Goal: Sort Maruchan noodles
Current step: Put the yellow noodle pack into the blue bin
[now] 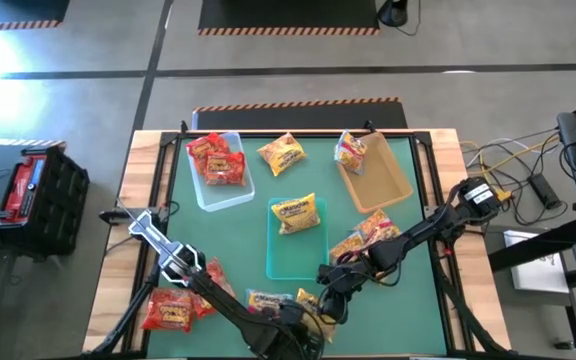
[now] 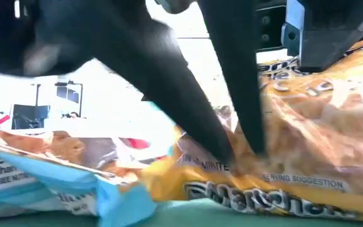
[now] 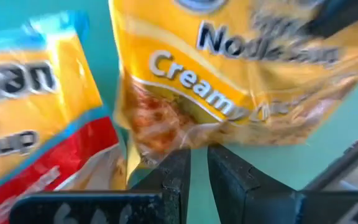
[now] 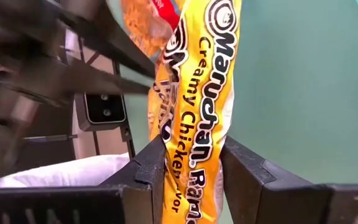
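The right gripper (image 4: 191,171) has its two dark fingers on both sides of a yellow Creamy Chicken packet (image 4: 194,106), and they look closed on its thin edge. From above, this packet (image 1: 313,300) sits at the near edge of the green table (image 1: 423,290), just in front of the teal bin (image 1: 293,262). The left gripper (image 3: 197,168) is right beside the same packet, its fingers nearly shut with only a thin gap, close to the packet's edge but not gripping it. So only the right claw seems to hold the packet. The packet is light, crinkly and soft, so it will bend and flop when lifted. The plastic is slippery, and the noodles inside can crack if squeezed hard. The flat sealed edge is the best spot to grab, not the lumpy middle. Other noodle packets lie around the teal bin: one yellow packet (image 1: 298,214) inside it, red packets (image 1: 218,160) in the clear bin (image 1: 208,192) behind it to the left, one packet (image 1: 351,150) in the tan bin (image 1: 388,185) behind it to the right, and some red packets (image 1: 173,308) near the front left corner.
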